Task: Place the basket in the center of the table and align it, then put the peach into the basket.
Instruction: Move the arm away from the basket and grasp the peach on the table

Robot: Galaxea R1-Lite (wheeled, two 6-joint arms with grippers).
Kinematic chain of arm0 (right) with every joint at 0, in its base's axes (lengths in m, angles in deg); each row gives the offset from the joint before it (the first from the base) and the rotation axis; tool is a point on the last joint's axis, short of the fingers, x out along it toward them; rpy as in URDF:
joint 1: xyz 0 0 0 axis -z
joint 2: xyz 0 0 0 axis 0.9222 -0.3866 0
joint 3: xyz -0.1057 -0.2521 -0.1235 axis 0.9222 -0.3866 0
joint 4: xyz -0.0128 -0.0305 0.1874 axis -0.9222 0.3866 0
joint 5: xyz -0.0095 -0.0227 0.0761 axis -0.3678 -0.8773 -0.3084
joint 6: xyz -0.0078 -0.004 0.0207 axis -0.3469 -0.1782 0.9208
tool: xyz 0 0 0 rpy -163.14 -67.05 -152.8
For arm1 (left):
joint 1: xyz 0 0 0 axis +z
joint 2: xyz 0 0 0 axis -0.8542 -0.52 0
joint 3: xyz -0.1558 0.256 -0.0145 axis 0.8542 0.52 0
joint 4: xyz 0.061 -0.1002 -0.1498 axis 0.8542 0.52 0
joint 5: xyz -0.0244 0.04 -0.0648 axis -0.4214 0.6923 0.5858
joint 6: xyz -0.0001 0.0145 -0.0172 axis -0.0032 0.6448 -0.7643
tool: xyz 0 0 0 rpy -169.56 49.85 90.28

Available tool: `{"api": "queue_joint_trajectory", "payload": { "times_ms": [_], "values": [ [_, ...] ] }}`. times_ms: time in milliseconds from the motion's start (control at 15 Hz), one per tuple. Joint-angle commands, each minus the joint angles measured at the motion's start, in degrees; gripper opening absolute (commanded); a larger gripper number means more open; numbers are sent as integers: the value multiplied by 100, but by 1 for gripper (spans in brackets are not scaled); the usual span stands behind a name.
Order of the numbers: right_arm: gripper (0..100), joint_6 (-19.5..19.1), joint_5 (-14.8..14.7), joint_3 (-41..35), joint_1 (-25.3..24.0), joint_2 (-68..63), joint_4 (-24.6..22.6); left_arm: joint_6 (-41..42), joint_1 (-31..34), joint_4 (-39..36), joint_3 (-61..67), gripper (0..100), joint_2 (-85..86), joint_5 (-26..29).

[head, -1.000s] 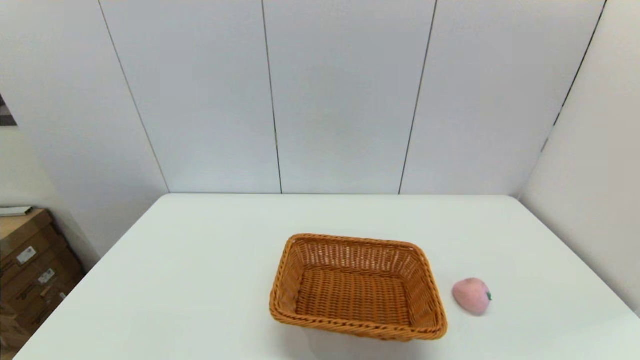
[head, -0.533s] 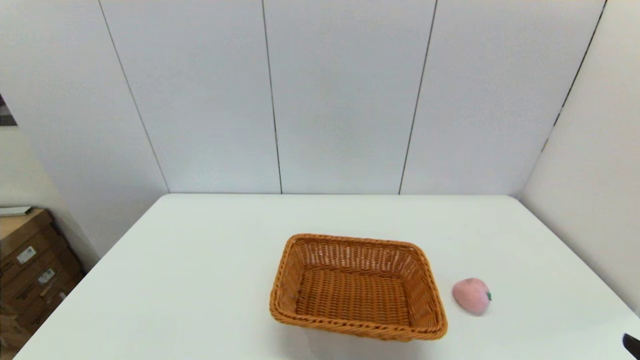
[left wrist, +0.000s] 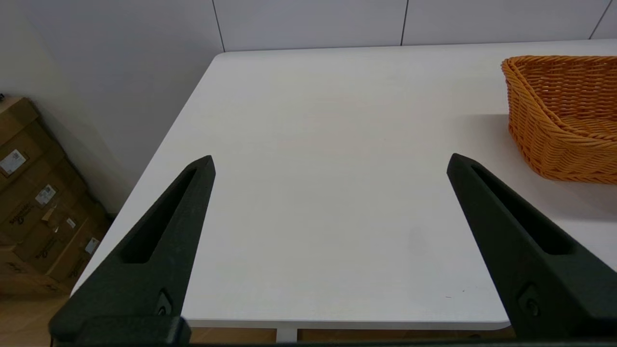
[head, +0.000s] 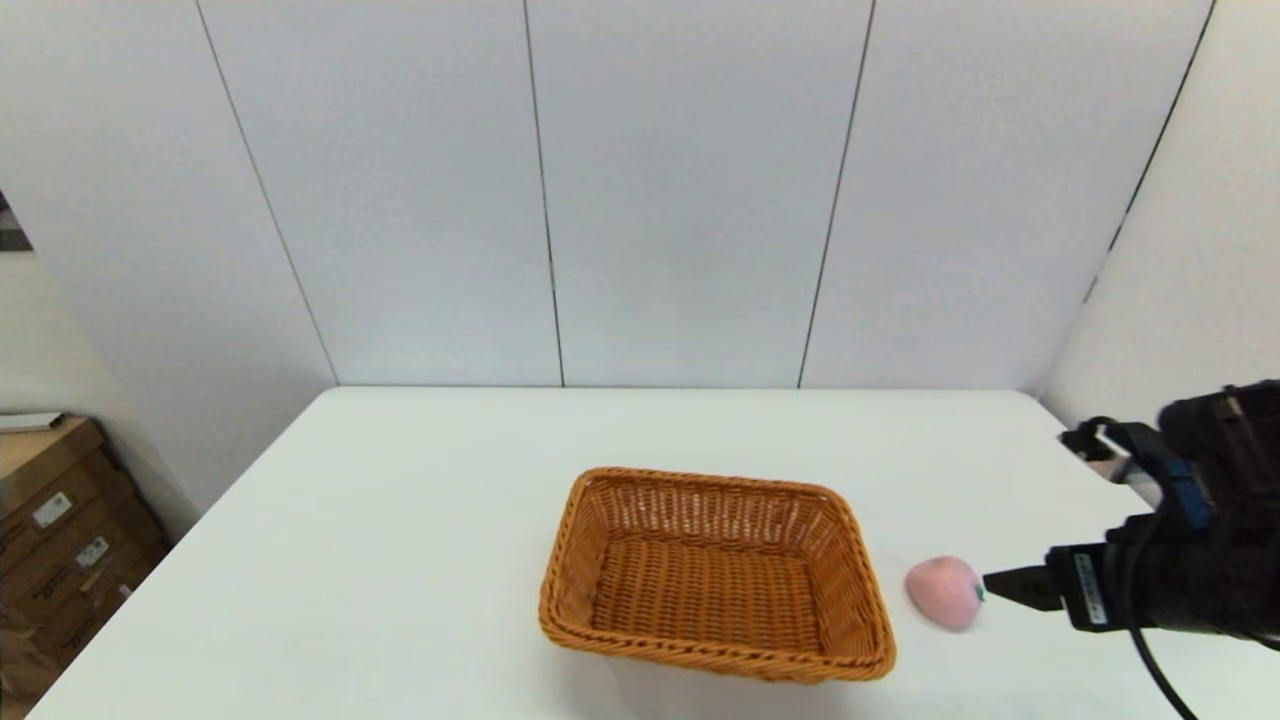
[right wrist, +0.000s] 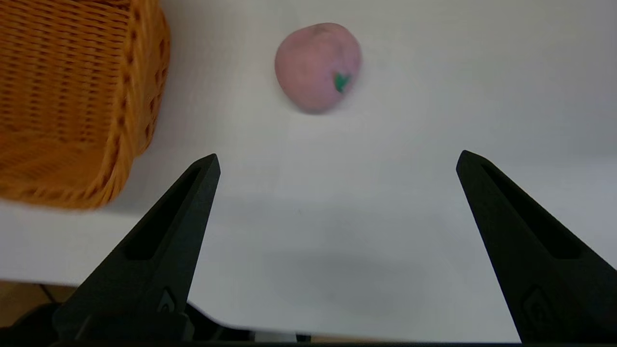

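White wall panels are standing behind the white desk (head: 400, 560), with cardboard boxes (head: 60, 560) stacked on the floor off its left side. On the desk the basket (head: 716, 574) is sitting empty, roughly midway across and toward the near edge, its sides turned slightly off square to the desk's edges. The peach (head: 943, 590) is lying on the desk just beside the basket's right end, apart from it, with its green stem pointing away from the basket.

The right gripper (right wrist: 337, 159) is reaching in from the right side, its fingers spread wide and grasping nothing; in the head view one fingertip is appearing close to the peach's stem side, while the right wrist view is showing the peach ahead of the fingertips and not yet between them. The left gripper (left wrist: 330, 159) is hanging over the desk's left part, also released and empty, with the basket off to one side of it.

Judging by this, the basket looks more or less placed, though whether its alignment counts as finished is hard to say. The peach step is only beginning: closing in around the fruit, grasping, lifting and setting it into the basket are all remaining.
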State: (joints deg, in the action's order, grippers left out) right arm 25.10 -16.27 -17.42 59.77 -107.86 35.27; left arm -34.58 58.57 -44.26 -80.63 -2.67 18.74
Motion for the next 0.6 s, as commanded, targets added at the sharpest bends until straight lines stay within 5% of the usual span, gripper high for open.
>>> {"api": "queue_joint_trajectory", "payload": {
  "times_ms": [67, 267, 600],
  "values": [
    [100, 220, -3, 528, -201, -2166, -991, -13, 1, 3, 1, 100, -11, -11],
    [100, 237, -11, 598, -174, -2667, -1510, -5, 1, 3, 1, 100, -11, -11],
    [100, 325, -372, 756, -104, -3265, -1598, -5, 1, 3, 1, 100, -2, -11]
  ]
}}
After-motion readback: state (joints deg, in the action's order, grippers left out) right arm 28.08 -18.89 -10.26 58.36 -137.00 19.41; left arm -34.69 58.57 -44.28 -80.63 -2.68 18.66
